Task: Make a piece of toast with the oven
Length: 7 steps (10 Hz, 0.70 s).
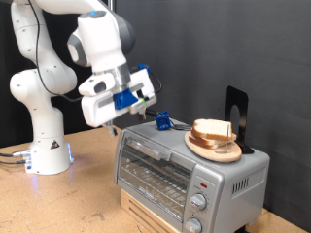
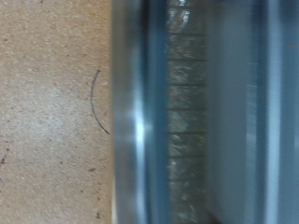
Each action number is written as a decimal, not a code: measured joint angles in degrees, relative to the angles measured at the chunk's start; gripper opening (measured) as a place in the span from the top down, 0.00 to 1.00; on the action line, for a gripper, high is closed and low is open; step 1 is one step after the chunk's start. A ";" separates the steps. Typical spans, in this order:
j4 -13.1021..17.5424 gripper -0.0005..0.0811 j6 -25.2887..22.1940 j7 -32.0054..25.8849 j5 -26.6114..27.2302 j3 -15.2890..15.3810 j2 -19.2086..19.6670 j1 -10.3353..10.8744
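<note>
The silver oven (image 1: 185,170) stands at the exterior view's lower right with its glass door shut. On its top, a round wooden plate (image 1: 216,148) carries the toast (image 1: 213,129), two pale slices with tan crusts. My gripper (image 1: 126,124), with a blue patch on its body, hovers just above the oven's top near its back left corner, to the left of the plate and apart from it. The wrist view shows a blurred close-up of the oven's metal front and glass (image 2: 187,121) beside the tabletop (image 2: 47,112). No fingers show there.
The oven rests on a light wooden box (image 1: 146,209) on the brown table (image 1: 68,194). A black upright stand (image 1: 238,115) rises behind the plate. My arm's white base (image 1: 49,150) stands at the exterior view's left, with cables beside it.
</note>
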 joint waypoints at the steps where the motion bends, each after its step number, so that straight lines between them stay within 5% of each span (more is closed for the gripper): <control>1: -0.94 0.00 1.98 0.00 -0.57 -0.09 1.08 -0.22; 7: -1.89 0.00 7.62 -1.63 -0.82 -2.37 5.23 -1.98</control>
